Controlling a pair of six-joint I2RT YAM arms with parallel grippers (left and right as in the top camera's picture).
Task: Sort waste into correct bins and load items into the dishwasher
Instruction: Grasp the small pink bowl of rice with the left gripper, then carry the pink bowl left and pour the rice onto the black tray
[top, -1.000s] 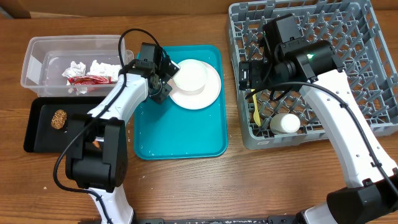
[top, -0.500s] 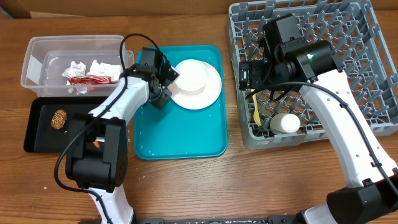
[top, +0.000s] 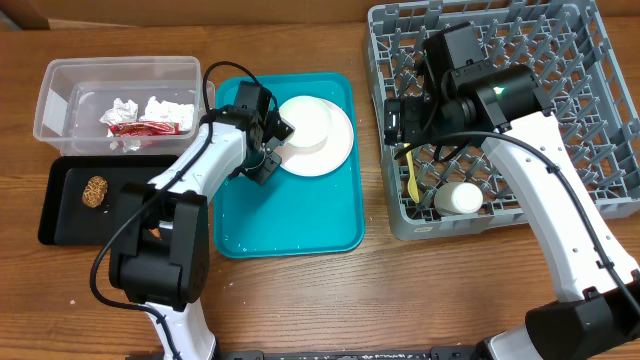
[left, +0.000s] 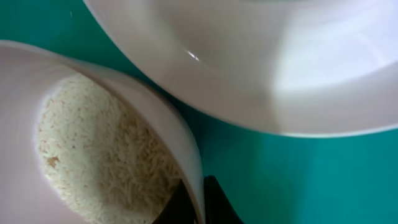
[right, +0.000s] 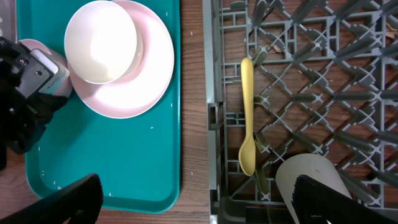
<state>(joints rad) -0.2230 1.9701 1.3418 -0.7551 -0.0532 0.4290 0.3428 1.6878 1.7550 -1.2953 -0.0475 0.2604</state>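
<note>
My left gripper (top: 268, 150) is shut on the rim of a small white bowl (left: 93, 68) holding white rice (left: 99, 149), low over the teal tray at the left edge of the pale plate (top: 335, 150). Its fingertips (left: 199, 202) pinch the bowl wall. Another white bowl (top: 305, 122) sits on that plate. My right gripper (right: 199, 208) is open and empty over the left edge of the grey dish rack (top: 560, 90). The yellow spoon (top: 411, 175) and a white cup (top: 460, 198) lie in the rack.
The clear tub (top: 60, 85) at the back left holds crumpled paper (top: 160, 106) and a red-and-white wrapper (top: 140, 127). The black tray (top: 60, 215) in front of it holds a brown lump (top: 95, 190). The teal tray (top: 290, 215) lies between the bins and the rack.
My left gripper has shifted slightly back toward me along the teal tray, with the rice bowl in it. The right arm has not moved.
</note>
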